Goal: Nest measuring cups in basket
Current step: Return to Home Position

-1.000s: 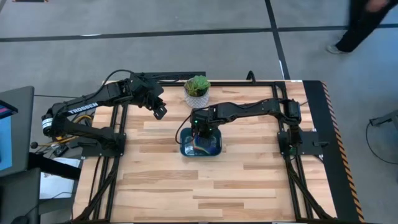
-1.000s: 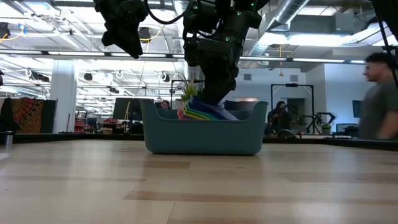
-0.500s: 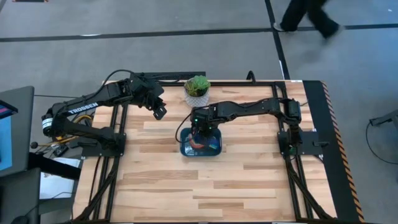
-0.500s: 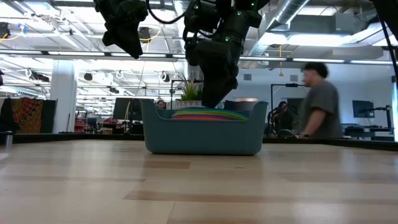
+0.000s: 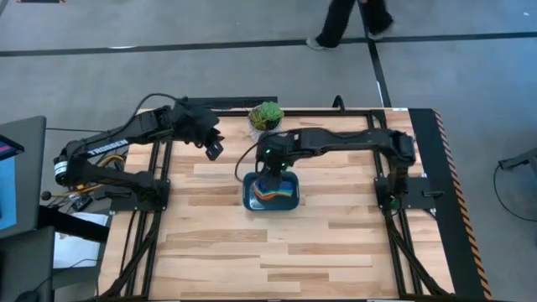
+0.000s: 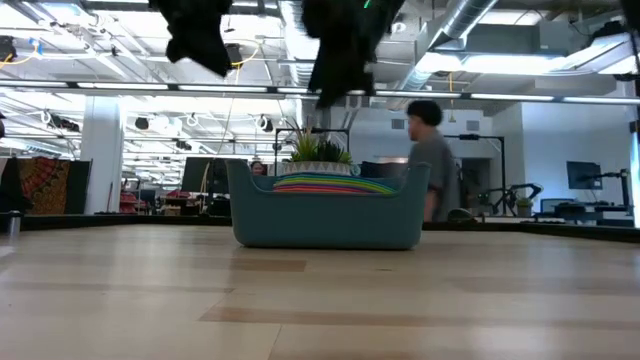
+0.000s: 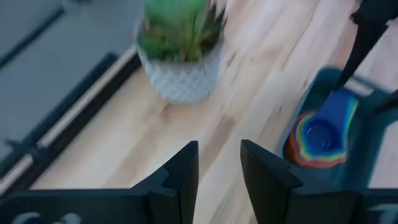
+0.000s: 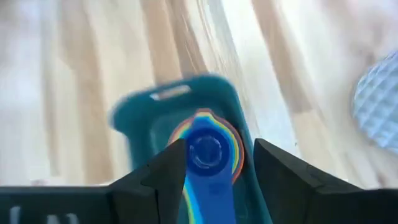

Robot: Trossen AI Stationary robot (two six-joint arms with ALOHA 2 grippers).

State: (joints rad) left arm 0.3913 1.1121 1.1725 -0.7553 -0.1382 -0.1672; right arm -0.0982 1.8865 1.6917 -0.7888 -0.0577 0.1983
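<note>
Now, table (image 5: 319,243): light wooden slats in a black frame, with an arm mounted at each side edge.
Person (image 6: 435,170): walking in the room beyond the table; in the high view only legs show, on the floor past the far edge.
Right arm (image 5: 352,141): reaches from the right edge along the far half of the table toward the middle.
Left arm (image 5: 109,147): folded over the far-left corner, forearm pointing toward the middle of the far edge.
Basket (image 5: 248,200): dark teal tub, upright, near the table's middle, a little toward the far edge.
Plant pot (image 5: 266,117): white, patterned, green plant; at the middle of the far edge, apart from the basket.
Measuring cups (image 5: 273,193): all nested in one stack inside the basket. Rims show as rainbow rings; the dark blue cup is on top, its flat handle lying along the basket. In the low view the stack (image 6: 325,184) reaches about rim height.
Right gripper (image 5: 271,161): above the basket, clear of the cups. Fingers about half open, nothing between them.
Left gripper (image 5: 214,149): raised over the table just left of the plant pot. Fingers (image 7: 180,177) parted by a narrow gap, nothing between them.
</note>
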